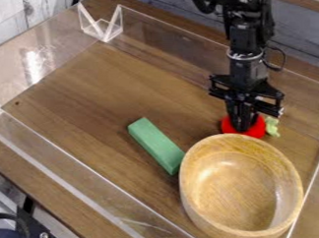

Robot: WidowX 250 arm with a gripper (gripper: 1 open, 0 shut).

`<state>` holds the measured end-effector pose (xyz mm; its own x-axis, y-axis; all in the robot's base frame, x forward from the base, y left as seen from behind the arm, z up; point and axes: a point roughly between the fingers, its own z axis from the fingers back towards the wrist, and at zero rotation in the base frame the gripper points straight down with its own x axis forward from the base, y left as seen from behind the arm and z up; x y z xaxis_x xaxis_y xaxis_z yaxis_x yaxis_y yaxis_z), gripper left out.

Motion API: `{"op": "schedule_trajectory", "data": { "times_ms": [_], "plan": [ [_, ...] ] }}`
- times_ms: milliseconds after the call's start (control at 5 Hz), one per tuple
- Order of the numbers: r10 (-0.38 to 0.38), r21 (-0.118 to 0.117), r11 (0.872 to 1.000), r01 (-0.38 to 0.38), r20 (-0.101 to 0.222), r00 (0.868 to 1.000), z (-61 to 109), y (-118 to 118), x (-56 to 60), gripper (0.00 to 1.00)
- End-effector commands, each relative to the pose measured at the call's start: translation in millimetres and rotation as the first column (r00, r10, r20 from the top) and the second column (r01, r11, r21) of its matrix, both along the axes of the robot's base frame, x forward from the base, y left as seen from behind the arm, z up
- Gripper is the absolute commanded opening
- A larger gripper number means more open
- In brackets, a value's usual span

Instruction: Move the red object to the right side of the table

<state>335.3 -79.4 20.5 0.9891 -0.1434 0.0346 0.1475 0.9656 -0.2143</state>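
Observation:
The red object (233,125), a small round red toy fruit with a green leaf, rests on the brown wood-grain table (104,90) at its right side, just behind the wooden bowl. My gripper (245,114) points down directly onto it, its black fingers covering the middle of the fruit and hiding its top. The jaws are too dark and too close to the fruit to show whether they clamp it or stand slightly apart.
A large round wooden bowl (187,181) sits at the front right, close to the fruit. A flat green rectangular block (156,143) lies left of the bowl. Low clear acrylic walls (48,176) border the table, with a clear folded stand (100,22) at the back left.

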Motion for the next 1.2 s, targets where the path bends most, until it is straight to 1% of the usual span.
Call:
{"op": "schedule_trajectory", "data": {
  "times_ms": [0, 200, 400, 600, 800, 1000],
  "plan": [
    [-0.002, 0.02, 1.0, 0.003, -0.015, 1.0, -9.3, -0.2, -13.8, 1.0],
    [0.006, 0.022, 1.0, -0.005, -0.007, 1.0, 8.1, 7.0, -18.2, 1.0],
    [0.008, 0.026, 1.0, -0.008, -0.006, 1.0, 21.0, 14.4, -22.8, 1.0],
    [0.012, 0.035, 0.999, -0.012, 0.007, 1.0, 34.9, 19.5, -30.2, 1.0],
    [0.027, 0.04, 0.999, -0.028, 0.021, 0.999, 52.4, 24.3, -38.3, 1.0],
    [0.066, 0.035, 0.997, -0.068, 0.058, 0.996, 82.6, 36.4, -45.6, 1.0]
  ]
}}
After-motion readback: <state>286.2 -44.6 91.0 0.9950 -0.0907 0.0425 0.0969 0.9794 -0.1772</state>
